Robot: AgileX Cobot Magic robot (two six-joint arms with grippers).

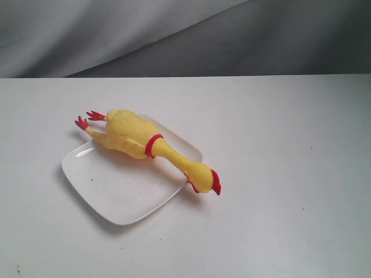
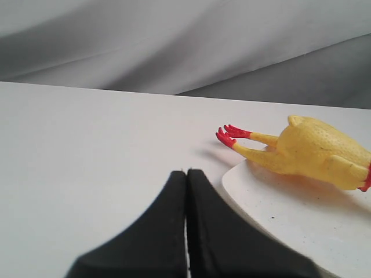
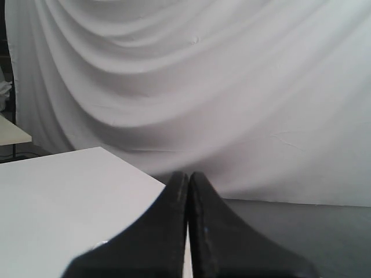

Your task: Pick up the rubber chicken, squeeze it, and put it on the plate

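The yellow rubber chicken [image 1: 139, 139] lies across the far edge of the white plate [image 1: 116, 194], red feet hanging off one corner and its red-combed head off the right edge. Neither gripper shows in the exterior view. In the left wrist view the left gripper [image 2: 186, 172] is shut and empty, hovering short of the plate [image 2: 301, 220] and the rubber chicken [image 2: 316, 150]. The right gripper [image 3: 188, 175] is shut and empty too, pointing past the table's corner at the backdrop; the chicken and plate are out of that view.
A white tabletop [image 1: 278, 174] carries the plate. A grey-white draped cloth [image 3: 220, 87] hangs behind the table, and dark floor [image 3: 324, 231] lies beyond the table's edge.
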